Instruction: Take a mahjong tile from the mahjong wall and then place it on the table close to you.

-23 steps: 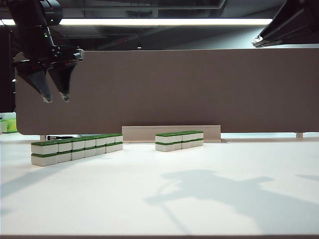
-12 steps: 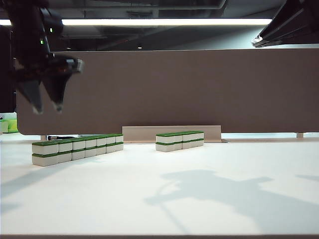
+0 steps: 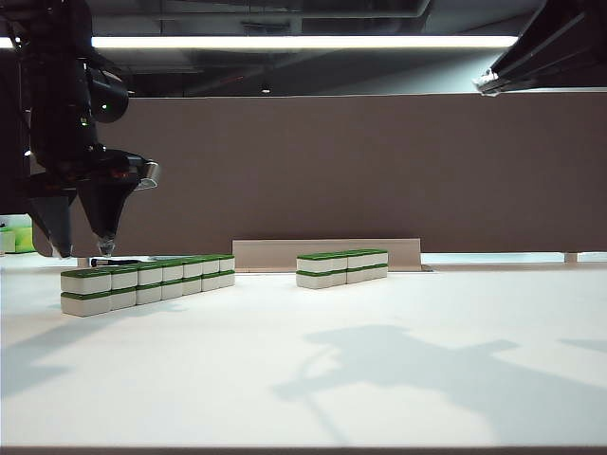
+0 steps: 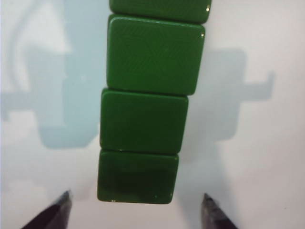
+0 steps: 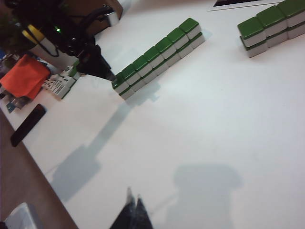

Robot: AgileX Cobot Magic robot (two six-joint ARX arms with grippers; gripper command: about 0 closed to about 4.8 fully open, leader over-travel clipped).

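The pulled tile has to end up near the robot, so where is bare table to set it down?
The table is bare from the near edge up to the mahjong wall and the shorter row. A bare gap also separates those rows. It is crowded at the wall's near end, where the open left claw hovers. The right claw hangs over the bare part.

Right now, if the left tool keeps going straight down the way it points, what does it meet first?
Probably the end tile of the longer green-backed, white-sided mahjong wall: the open left tool hangs just above that end, fingertips straddling it. Exact clearance is unclear.
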